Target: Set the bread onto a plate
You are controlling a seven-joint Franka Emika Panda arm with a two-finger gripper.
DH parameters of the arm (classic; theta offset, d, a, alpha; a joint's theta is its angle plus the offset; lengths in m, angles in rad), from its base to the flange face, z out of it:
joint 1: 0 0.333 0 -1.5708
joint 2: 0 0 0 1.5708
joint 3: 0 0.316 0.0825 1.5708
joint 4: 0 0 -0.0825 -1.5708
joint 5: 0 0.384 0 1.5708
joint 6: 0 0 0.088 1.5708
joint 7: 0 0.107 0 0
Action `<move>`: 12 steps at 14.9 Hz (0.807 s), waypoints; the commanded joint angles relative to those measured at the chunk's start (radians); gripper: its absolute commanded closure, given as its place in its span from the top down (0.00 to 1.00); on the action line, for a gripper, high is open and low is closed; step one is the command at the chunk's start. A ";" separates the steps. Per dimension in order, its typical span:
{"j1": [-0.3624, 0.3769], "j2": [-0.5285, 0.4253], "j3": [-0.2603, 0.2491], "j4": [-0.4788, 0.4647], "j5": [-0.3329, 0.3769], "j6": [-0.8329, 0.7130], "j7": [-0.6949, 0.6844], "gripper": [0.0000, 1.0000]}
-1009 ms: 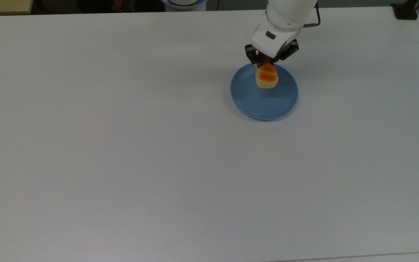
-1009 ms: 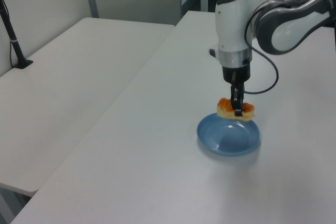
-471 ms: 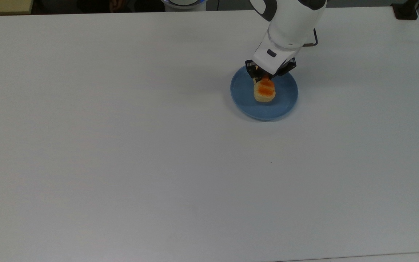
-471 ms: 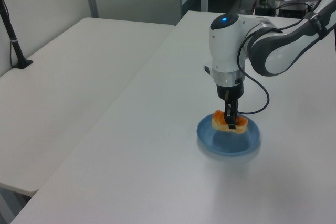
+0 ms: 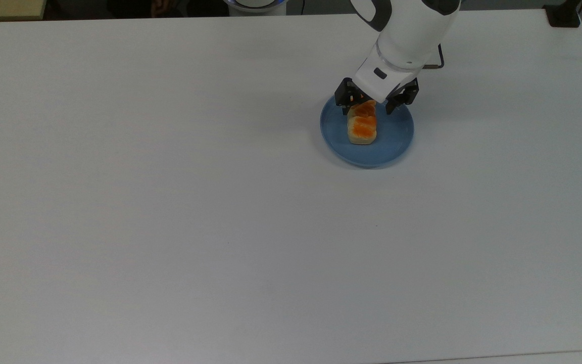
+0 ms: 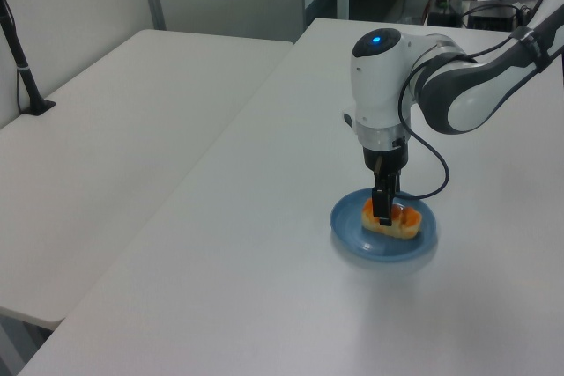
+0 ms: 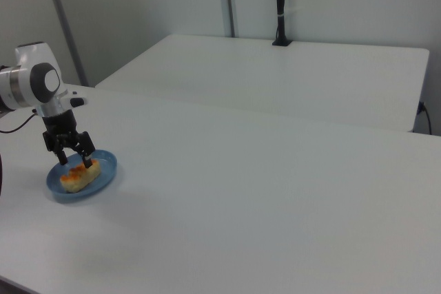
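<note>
From the top view we see the bread [image 5: 362, 126] lying flat on the plate [image 5: 394, 143], orange-brown top facing up, its length running up and down the picture, a little toward the top view's left of the plate's middle. The gripper [image 5: 376, 104] hangs right over the loaf's far end, and its two black fingers [image 5: 344, 98] stand spread, one on each side of the bread, with a visible gap to it. The plate sits on the white table [image 5: 170, 202], toward the top view's upper right.

Over to the left view: the white arm [image 6: 458, 85] reaches in from the left view's right, and the gripper [image 6: 383, 209] points straight down at the plate [image 6: 348, 222]. We see the bread [image 6: 401, 220] resting inside the rim, with one dark finger in front of it.

Now the right view: the plate [image 7: 107, 170] is at the right view's far left, the bread [image 7: 77, 178] lies on it, and the gripper [image 7: 74, 158] is parted just above the loaf, gripping nothing. A second white table [image 7: 289, 74] stands behind.
</note>
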 commanded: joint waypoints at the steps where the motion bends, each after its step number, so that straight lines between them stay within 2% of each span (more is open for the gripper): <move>1: -0.002 -0.047 -0.007 0.019 -0.016 -0.011 0.029 1.00; 3: -0.068 -0.151 -0.007 0.029 -0.015 -0.091 -0.006 1.00; 4: -0.114 -0.209 -0.007 0.063 -0.004 -0.166 -0.090 1.00; 6: -0.166 -0.261 -0.013 0.124 -0.001 -0.284 -0.210 1.00; 7: -0.215 -0.286 -0.021 0.167 0.005 -0.344 -0.269 1.00; 9: -0.256 -0.308 -0.066 0.227 0.018 -0.410 -0.366 1.00; 12: -0.254 -0.325 -0.183 0.293 0.038 -0.473 -0.453 1.00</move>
